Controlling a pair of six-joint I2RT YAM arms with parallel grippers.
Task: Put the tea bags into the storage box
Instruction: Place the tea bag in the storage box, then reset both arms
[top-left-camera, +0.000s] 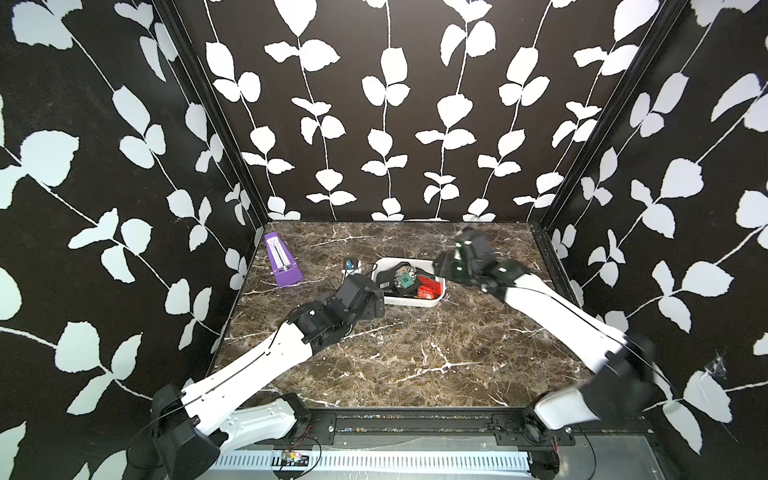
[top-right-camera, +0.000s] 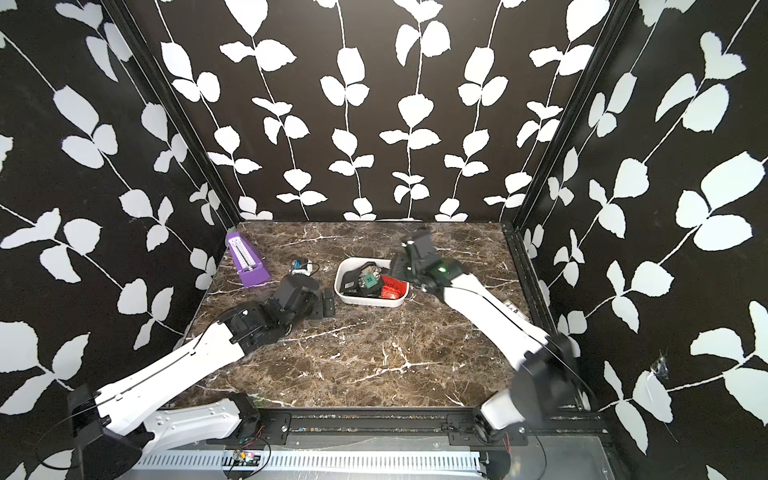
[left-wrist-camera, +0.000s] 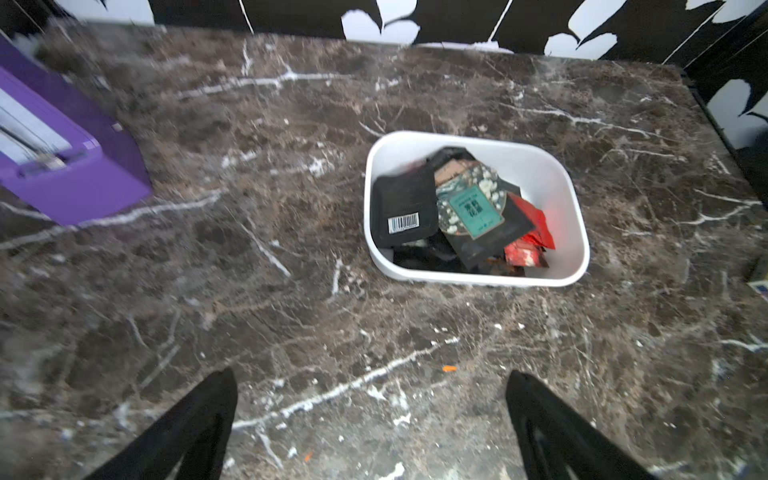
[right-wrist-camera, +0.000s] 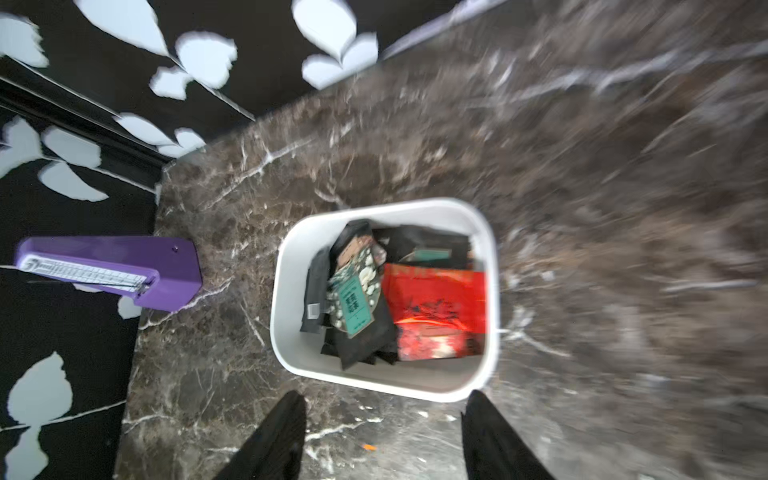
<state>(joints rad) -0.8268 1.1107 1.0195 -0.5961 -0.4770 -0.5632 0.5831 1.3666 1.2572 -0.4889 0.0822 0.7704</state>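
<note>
1. A white, rounded-rectangular, smooth-walled plastic storage box (top-left-camera: 409, 304) sits on the brown, white-veined marble-pattern tabletop (top-left-camera: 415, 357), slightly right of centre and towards the far side.
2. The tea bags (left-wrist-camera: 478, 212), flat square sachets, lie piled and overlapping inside it. Most are matte black, one with a white barcode label and one with a teal label, and crinkled red ones lie at the right end.
3. The left gripper (left-wrist-camera: 370, 378) has its black fingers spread wide and empty, just near-left of the box.
4. The right gripper (right-wrist-camera: 386, 395) has its jaws apart, holding nothing, at the box's right end.
5. A purple pyramid-shaped metronome (top-left-camera: 282, 262) stands far left.
</note>
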